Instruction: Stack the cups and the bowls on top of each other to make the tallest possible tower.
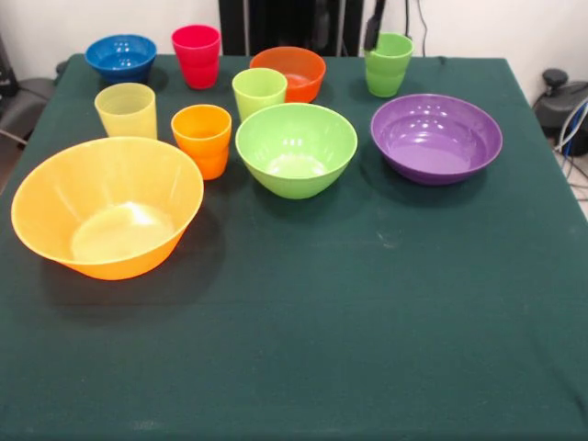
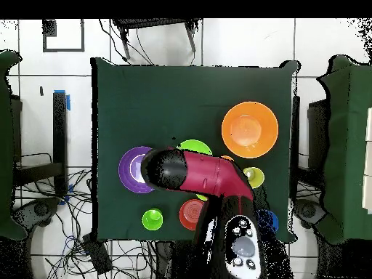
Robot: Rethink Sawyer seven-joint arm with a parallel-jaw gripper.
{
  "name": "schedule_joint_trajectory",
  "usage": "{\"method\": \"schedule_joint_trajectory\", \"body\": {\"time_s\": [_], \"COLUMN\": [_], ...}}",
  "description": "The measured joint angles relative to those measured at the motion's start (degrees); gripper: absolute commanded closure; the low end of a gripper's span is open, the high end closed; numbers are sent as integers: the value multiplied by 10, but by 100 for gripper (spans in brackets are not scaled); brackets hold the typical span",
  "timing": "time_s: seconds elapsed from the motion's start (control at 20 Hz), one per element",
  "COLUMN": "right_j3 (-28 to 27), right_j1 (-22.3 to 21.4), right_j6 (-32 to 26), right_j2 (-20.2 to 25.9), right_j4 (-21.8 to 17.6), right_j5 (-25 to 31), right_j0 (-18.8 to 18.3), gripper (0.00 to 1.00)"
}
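While nothing is stacked yet and the pincer (image 1: 374,32) shows only as a dark tip by the green cup (image 1: 387,64), its opening impossible to tell, the tower should start on the big orange bowl (image 1: 107,207) at the bench's (image 1: 367,340) left side.

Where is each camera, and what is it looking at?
Front view: across the table, low, facing the cups and bowls; only a dark pincer tip shows by the green cup.
Overhead view: above, straight down; the red and black arm covers the middle.
Both show the big orange bowl and purple bowl.
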Motion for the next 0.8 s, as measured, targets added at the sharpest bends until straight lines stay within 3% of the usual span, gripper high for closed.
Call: {"method": "schedule_joint_trajectory", "body": {"time_s": [0.8], "right_j3": [-144], "right_j1": [116], "right_j6": [0], "right_j2": [7], "right_j4": [-2], "right_j5": [0], "right_j0": [-23], "gripper": [0]}}
